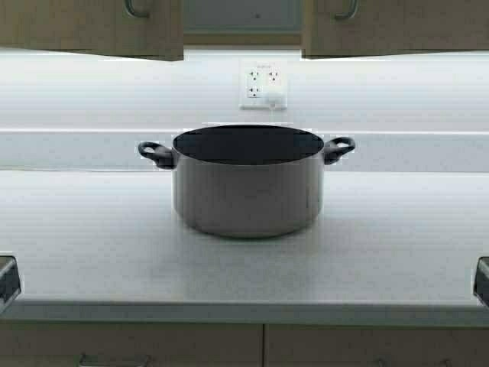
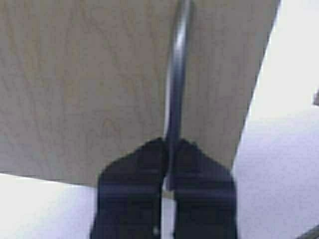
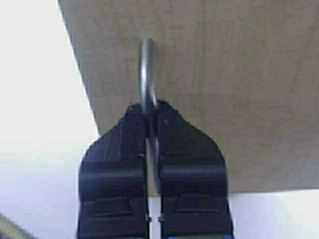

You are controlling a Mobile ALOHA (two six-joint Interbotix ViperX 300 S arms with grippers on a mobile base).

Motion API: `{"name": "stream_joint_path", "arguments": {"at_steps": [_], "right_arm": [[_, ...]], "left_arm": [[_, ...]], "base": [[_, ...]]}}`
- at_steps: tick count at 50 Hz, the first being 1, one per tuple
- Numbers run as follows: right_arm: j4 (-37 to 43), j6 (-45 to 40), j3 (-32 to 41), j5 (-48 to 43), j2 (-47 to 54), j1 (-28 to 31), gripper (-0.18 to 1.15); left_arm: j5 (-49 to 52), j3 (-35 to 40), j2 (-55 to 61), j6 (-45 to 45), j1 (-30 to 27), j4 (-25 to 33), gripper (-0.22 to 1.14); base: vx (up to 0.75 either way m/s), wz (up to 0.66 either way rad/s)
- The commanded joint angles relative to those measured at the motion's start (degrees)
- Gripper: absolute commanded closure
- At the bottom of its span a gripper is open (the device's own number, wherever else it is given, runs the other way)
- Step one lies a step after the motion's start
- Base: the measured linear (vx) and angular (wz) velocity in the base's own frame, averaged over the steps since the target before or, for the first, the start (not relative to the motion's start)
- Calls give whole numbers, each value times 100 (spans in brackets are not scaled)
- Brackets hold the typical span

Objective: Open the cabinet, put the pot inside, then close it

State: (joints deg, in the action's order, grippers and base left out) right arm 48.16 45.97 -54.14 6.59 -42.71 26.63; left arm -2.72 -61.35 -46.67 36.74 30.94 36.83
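The cabinet (image 1: 92, 30) hangs above the worktop (image 1: 92, 252), its two doors swung partly apart with the pale interior showing between them. The pot (image 1: 247, 183) stands at the middle of the worktop, below that gap. The left gripper (image 2: 169, 149) has its jaws clamped on the left door's handle (image 2: 177, 74); the right gripper (image 3: 150, 117) likewise grips the right door's handle (image 3: 147, 64).
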Motion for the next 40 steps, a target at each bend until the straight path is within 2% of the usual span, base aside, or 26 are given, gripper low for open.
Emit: {"name": "stream_joint_path", "arguments": {"at_steps": [1,17,21,24,28,32,34,40], "right_arm": [[-185,-123,44,316,35,-650,89],[-580,-149,79,413,70,-1187,88],[-563,-308,114,457,158,-1266,76],[-589,-519,141,580,158,-1327,55],[-659,-756,149,598,167,-1415,22],[-835,-879,167,668,167,-1485,-6],[-923,-888,167,756,158,-1485,-9],[-1116,-905,123,1063,0,-1529,-6]], "left_arm": [[0,413,185,-35,-501,-35,89],[-26,571,519,-26,-501,-53,89],[-149,580,615,-132,-519,-53,86],[-237,580,650,-158,-536,-53,80],[-290,571,659,-193,-677,-53,65],[-281,545,659,-193,-773,-53,40],[-272,519,659,-185,-791,-53,26],[-88,448,624,-229,-791,-44,-11]], "base": [[-13,4],[-14,1],[-15,3],[-13,5],[-11,5],[-9,3],[-7,2],[-6,2]]}}
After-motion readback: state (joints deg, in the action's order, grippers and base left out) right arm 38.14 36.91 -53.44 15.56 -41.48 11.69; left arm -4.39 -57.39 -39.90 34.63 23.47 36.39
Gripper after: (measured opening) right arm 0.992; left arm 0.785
